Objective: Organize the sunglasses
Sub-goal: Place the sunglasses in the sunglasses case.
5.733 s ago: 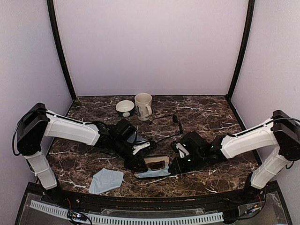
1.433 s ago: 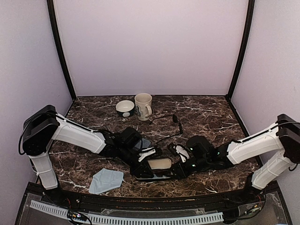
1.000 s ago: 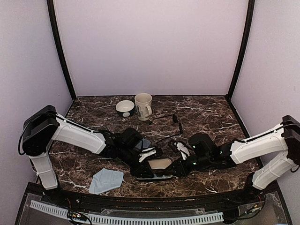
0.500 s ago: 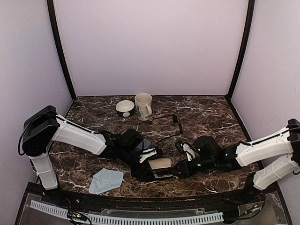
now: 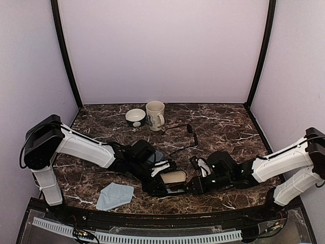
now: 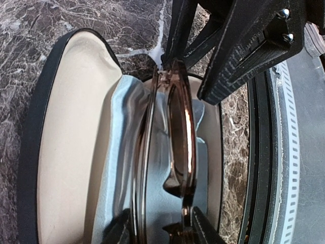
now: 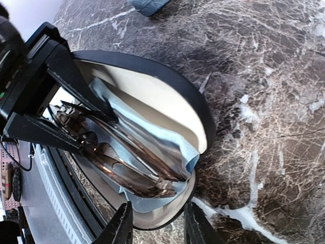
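Brown sunglasses [image 6: 172, 152]: centre of the left wrist view, lengthwise in the open case [image 6: 29, 152], on a cloth [image 6: 117, 152].
Wire sunglasses [image 5: 180, 133]: upper middle of the top view, well apart.
Left gripper [image 6: 160, 230]: fingers astride the frame's end; we cannot tell whether they pinch or have let go.
Right gripper [image 7: 158, 223]: fingers apart over the case rim; grip equally unclear.
Risk: we judge a pad dragging on withdrawal could tip the frame out or snag the cloth.
Materials: glossy translucent brown plastic, thick and squarish; oval case with a dark rim and matte cream lining; soft, creased pale-blue cloth.
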You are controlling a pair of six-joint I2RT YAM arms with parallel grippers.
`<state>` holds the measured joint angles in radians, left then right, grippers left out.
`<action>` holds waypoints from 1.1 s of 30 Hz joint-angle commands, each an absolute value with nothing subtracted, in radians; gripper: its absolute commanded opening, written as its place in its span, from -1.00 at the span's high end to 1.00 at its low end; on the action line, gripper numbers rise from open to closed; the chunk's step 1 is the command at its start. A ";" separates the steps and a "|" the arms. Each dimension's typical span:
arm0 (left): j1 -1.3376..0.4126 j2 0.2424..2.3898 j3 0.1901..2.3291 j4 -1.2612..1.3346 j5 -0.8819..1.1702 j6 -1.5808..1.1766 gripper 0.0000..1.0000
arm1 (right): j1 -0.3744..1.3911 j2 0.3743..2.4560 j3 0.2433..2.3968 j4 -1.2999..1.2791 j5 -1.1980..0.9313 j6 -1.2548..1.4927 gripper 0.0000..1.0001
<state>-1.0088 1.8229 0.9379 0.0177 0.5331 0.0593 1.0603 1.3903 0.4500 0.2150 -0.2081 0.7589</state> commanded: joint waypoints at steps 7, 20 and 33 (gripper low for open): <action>-1.025 1.804 0.914 0.009 0.534 0.015 0.28 | 1.092 1.421 0.437 0.250 -0.182 0.777 0.33; -1.026 1.766 0.897 0.042 0.512 -0.031 0.08 | 1.130 1.430 0.434 0.219 -0.113 0.743 0.43; -1.026 1.729 0.875 0.110 0.431 -0.109 -0.01 | 1.171 1.402 0.409 0.228 -0.029 0.710 0.45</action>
<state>-1.0260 1.7798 0.9005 0.0895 0.4816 -0.0734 1.1530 1.4151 0.4339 0.2329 -0.0608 0.7383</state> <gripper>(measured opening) 0.502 0.276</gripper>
